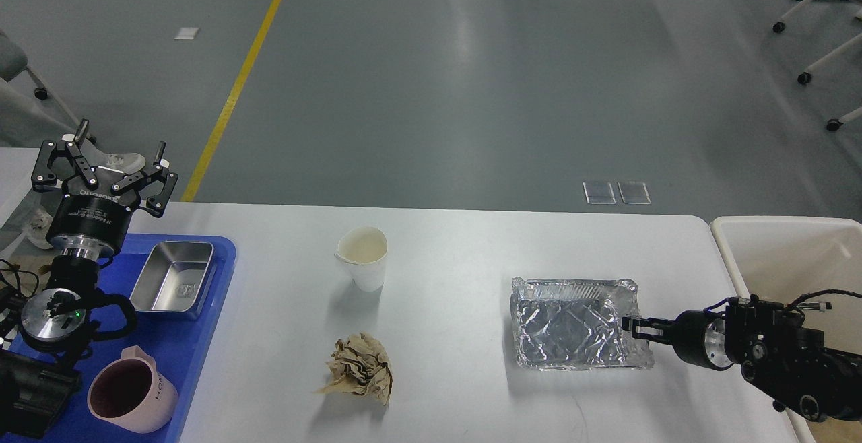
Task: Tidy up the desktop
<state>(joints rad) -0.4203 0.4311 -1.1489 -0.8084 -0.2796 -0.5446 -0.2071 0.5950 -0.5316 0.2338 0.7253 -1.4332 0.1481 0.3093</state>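
The white desktop holds a white paper cup, upright at centre left. A crumpled ball of brown paper lies in front of the cup. A crinkled foil tray lies at the right. My right gripper comes in from the right, slanting steeply down. Its thin fingers are closed on the foil tray's right rim. My left gripper is open and empty, raised over the far left end of the desktop.
A blue plastic tray at the left edge holds a steel box and a pink mug. A white bin stands just off the desktop's right end. Grey floor lies beyond the far edge.
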